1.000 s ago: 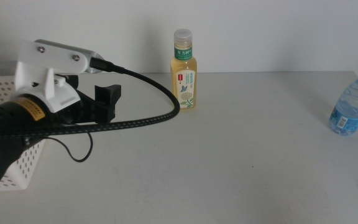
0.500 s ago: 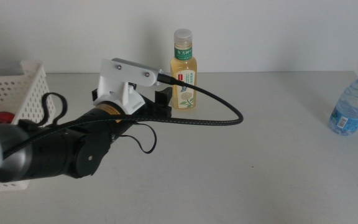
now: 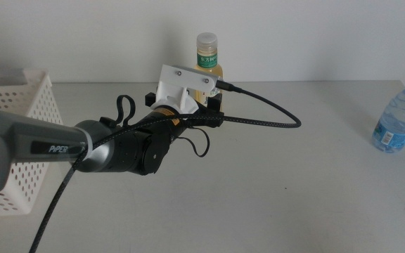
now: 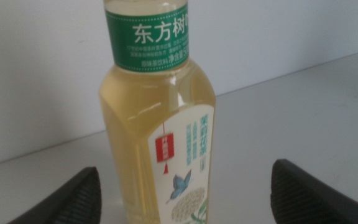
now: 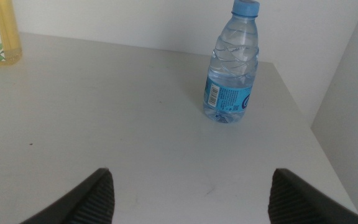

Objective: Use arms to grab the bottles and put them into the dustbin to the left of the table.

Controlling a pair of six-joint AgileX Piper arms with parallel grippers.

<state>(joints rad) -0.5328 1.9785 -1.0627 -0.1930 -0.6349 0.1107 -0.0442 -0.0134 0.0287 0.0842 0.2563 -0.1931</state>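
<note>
The pale-yellow tea bottle point(image 3: 207, 55) stands upright at the back middle of the table point(image 3: 294, 190). My left gripper point(image 3: 211, 112) has reached it from the left; the white wrist housing hides the bottle's lower part. In the left wrist view the bottle point(image 4: 160, 124) stands between the open jaws of the left gripper point(image 4: 185, 177), which do not touch it. The blue-capped water bottle point(image 3: 398, 116) stands at the far right. My right gripper point(image 5: 191, 183) is open and empty, well short of the water bottle point(image 5: 232, 68); this arm is out of the middle view. The red can is hidden.
The white perforated dustbin point(image 3: 16, 98) stands at the table's left edge, behind the left arm. A black cable point(image 3: 273, 119) loops from the left wrist over the table's middle. A wall runs along the table's back edge.
My left arm has swung from over the dustbin to the right and back, up to the tea bottle, with its jaws open on either side of it. The water bottle has not moved.
</note>
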